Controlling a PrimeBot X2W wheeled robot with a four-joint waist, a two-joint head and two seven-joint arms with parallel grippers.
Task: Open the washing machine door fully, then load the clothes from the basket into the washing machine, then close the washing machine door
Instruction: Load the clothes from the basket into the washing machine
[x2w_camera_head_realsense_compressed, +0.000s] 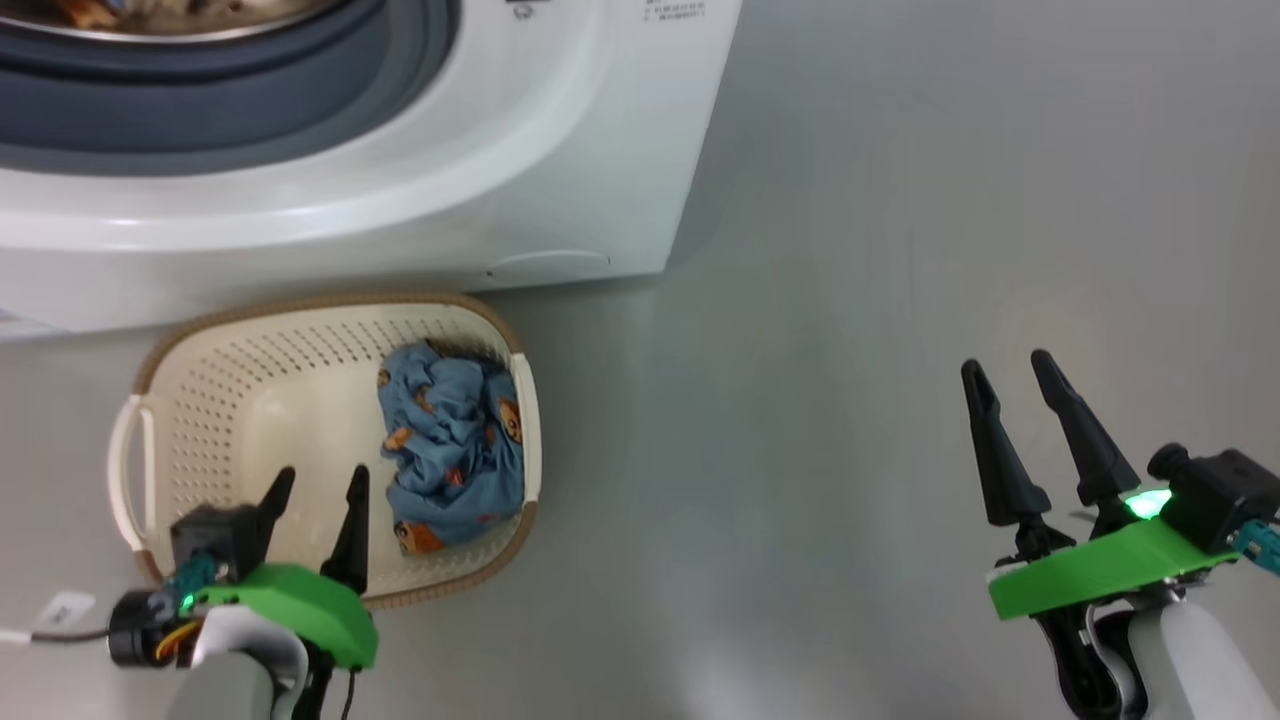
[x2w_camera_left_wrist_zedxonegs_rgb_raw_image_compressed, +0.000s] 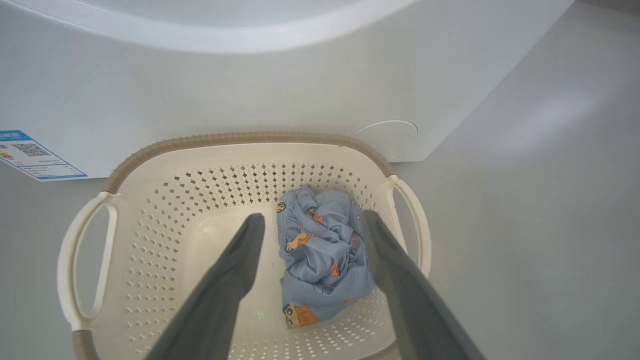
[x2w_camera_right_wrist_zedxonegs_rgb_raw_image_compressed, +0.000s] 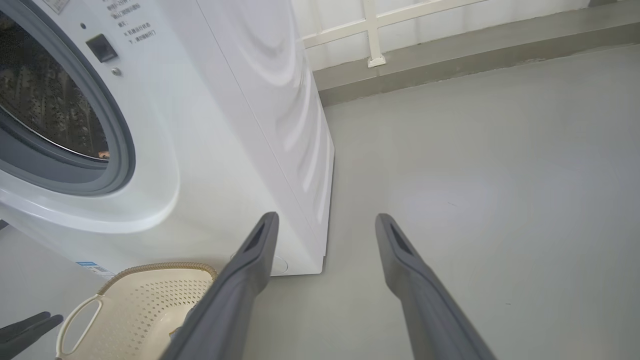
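My left gripper hangs over the near end of the cream laundry basket, its fingers spread wide and holding nothing. A crumpled blue bear-print cloth lies in the basket's right half. The basket sits on the grey floor just in front of the white washing machine. My right gripper is well off to the right above the floor, also wide open and empty.

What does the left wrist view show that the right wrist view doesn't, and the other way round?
Left wrist view: blue bear-print clothes lying in the basket, framed by the open left gripper. Right wrist view: the steel drum, grey seal and a white rail at the back. Both: basket, washing machine, grey floor.
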